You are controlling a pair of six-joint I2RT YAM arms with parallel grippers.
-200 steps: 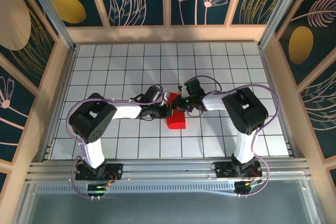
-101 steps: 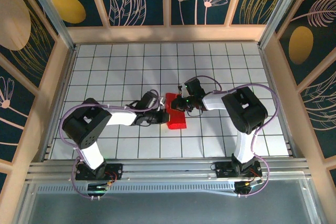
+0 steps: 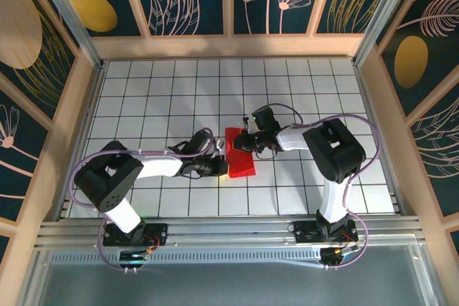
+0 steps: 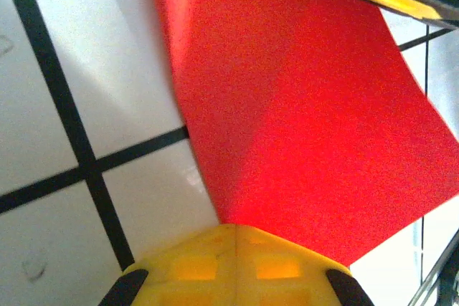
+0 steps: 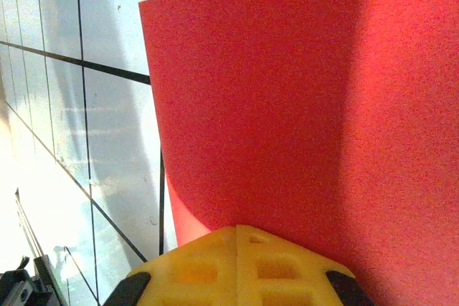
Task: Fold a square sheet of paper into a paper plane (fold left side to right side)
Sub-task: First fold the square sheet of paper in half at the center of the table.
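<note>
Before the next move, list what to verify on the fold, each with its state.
1. The left gripper is shut: ok, fingers together at the red sheet.
2. The right gripper is shut: ok, tip against the sheet.
3. Sheet folded to a narrow rectangle: ok, judged from the top view.
4. Folded edges aligned: cannot tell.
5. Sheet lying flat on the table: cannot tell; shading in the left wrist view hints at a bow.
</note>
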